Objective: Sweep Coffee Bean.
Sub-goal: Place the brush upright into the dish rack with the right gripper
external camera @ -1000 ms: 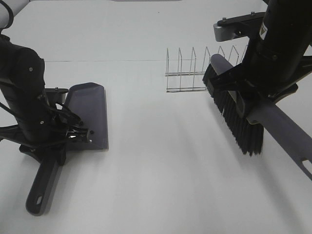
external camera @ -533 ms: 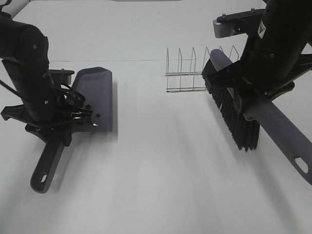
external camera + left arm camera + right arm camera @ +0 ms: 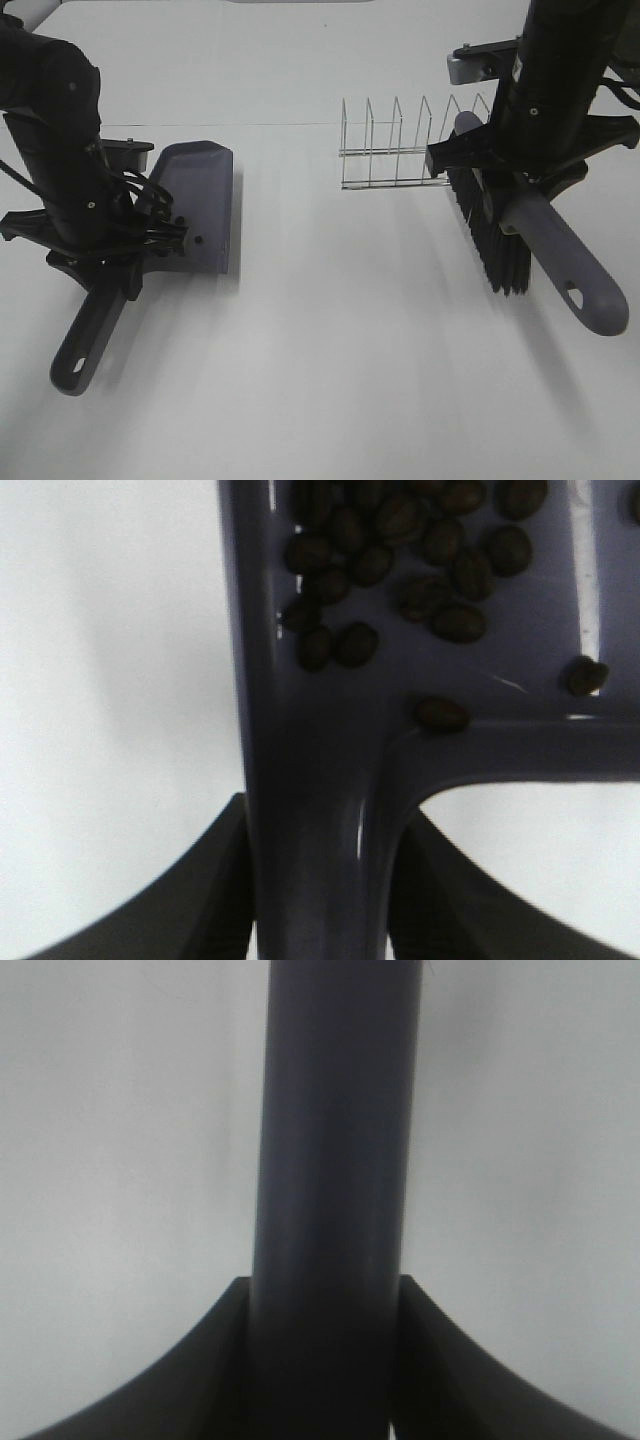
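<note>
My left gripper is shut on the handle of a grey-purple dustpan at the left of the table. In the left wrist view the fingers clamp the handle, and several coffee beans lie in the pan near its back wall. A couple of the beans show as dark spots in the exterior high view. My right gripper is shut on the grey handle of a brush with black bristles, at the right. The right wrist view shows only that handle between the fingers.
A wire rack stands at the back, just left of the brush head. The white table stretches between the dustpan and the brush. A thin seam line crosses the table at the back.
The left arm moved the dustpan away from the front edge and a little right, then settled. The right arm turned the brush, so its handle swung from far right toward the front.
</note>
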You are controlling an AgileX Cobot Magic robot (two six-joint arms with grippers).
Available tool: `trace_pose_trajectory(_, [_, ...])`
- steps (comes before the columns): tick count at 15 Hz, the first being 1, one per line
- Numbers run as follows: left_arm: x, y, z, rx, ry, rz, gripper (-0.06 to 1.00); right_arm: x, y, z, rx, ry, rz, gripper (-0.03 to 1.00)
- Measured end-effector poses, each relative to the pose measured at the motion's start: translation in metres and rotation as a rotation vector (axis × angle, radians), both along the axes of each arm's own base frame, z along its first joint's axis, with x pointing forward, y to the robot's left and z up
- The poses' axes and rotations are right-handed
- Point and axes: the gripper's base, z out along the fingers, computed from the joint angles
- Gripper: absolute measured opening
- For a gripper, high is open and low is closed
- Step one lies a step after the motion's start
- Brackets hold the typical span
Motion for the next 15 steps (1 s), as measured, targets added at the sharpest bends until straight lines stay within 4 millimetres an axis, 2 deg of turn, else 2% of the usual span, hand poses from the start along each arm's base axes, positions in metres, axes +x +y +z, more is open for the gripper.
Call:
trace_pose_trajectory(4, [0.000, 0.000, 0.000, 0.000, 0.000, -0.004, 0.33, 0.028, 0.010, -0.021, -0.011, 0.028, 0.025, 0.29])
trace_pose_trajectory(6, [0.000, 0.000, 0.000, 0.000, 0.000, -0.004, 0.33, 0.052, 0.017, -0.035, -0.041, 0.042, 0.034, 0.29])
trace_pose_trajectory(7, [0.000, 0.000, 0.000, 0.000, 0.000, -0.004, 0.33, 0.056, 0.018, -0.038, -0.055, 0.067, 0.025, 0.29])
trace_pose_trajectory(11, [0.000, 0.000, 0.000, 0.000, 0.000, -0.004, 0.33, 0.080, 0.019, -0.038, -0.072, 0.015, -0.002, 0.29])
trace_pose_trajectory(15, [0.000, 0.000, 0.000, 0.000, 0.000, -0.004, 0.33, 0.091, 0.009, -0.041, -0.025, -0.027, -0.038, 0.29])
